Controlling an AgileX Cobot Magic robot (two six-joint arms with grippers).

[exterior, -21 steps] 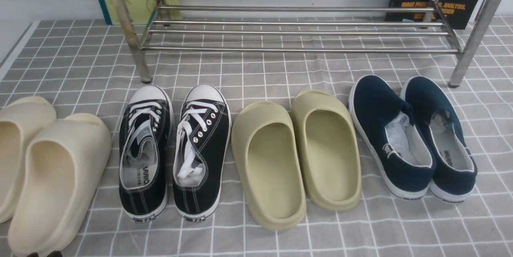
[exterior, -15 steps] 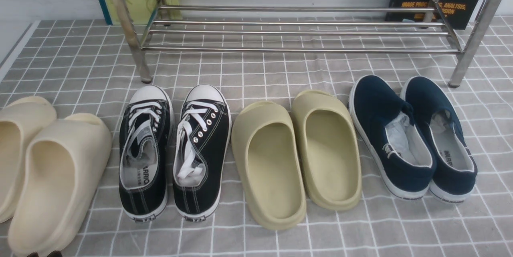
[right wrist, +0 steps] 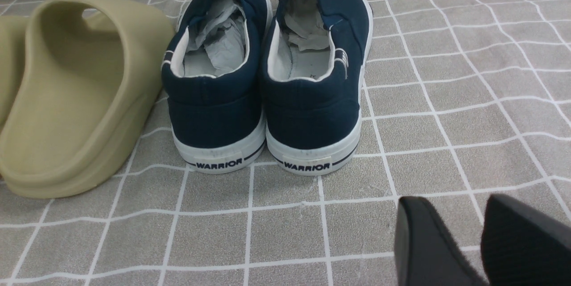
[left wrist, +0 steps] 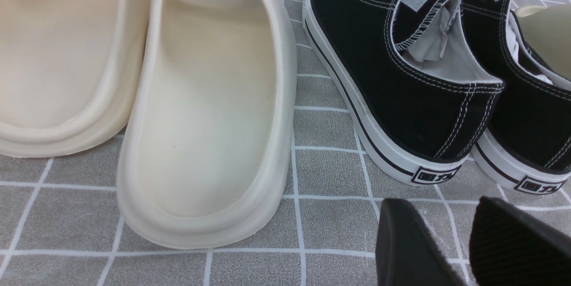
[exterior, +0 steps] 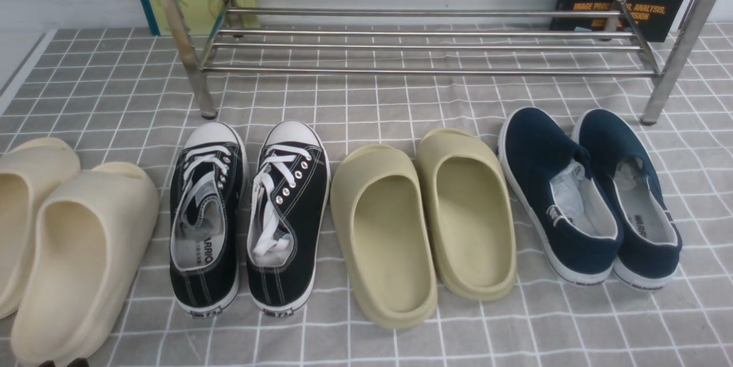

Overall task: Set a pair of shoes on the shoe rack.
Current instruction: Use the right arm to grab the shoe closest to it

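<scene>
Navy slip-ons sit side by side on the checked surface, heels toward the robot, near the shoe rack and just beside the olive slides. Nothing has shifted in the past moment. Right pincer hangs behind their heels and left pincer behind the black lace-ups. Each seems part-open and empty, so the job looks unstarted.

Olive slide just beside navy shoes on left. Open cloth on right and behind heels; shoe rack leg near right toe.
</scene>
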